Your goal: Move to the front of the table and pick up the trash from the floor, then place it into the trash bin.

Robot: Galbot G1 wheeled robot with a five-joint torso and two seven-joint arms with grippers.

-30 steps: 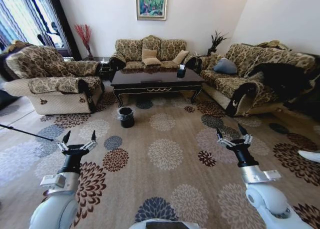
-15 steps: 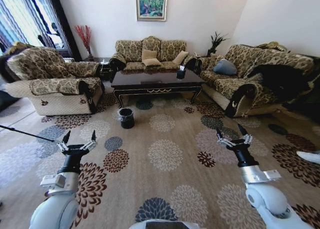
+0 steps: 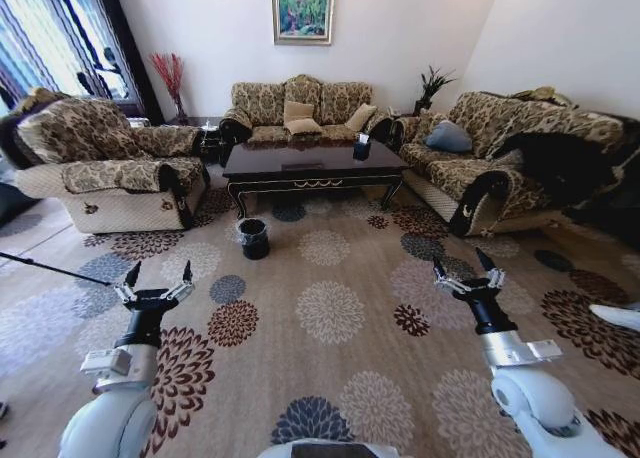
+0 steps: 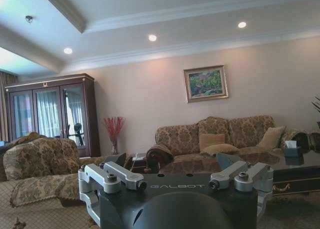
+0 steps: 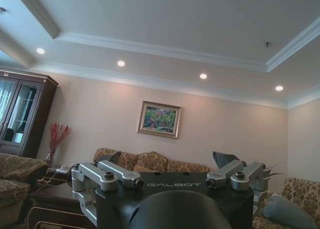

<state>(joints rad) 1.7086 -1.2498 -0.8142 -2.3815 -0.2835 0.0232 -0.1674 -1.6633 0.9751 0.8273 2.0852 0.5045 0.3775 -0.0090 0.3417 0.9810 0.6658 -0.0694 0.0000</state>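
Observation:
The table [image 3: 312, 164] of dark glossy wood stands across the room between the sofas. In front of its left end the small black trash bin [image 3: 253, 238] stands on the carpet. From this distance I cannot make out the trash on the floor. My left gripper [image 3: 160, 274] is held out low at the left, open and empty. At the right, my right gripper [image 3: 460, 264] is open and empty too. Both are far short of the bin. The left wrist view looks past the open left gripper [image 4: 172, 163] at the table [image 4: 300, 161]. The right gripper [image 5: 168, 160] also stands open.
An armchair [image 3: 105, 173] is at the left, a sofa [image 3: 300, 106] behind the table and a long sofa [image 3: 500, 153] at the right. A dark box [image 3: 362, 147] sits on the table. Flowered carpet [image 3: 330, 308] lies open between me and the bin. A thin dark rod [image 3: 50, 268] crosses the floor at the left.
The whole picture has shifted slightly and the furniture sits a little lower. Both arms keep the same pose, grippers open.

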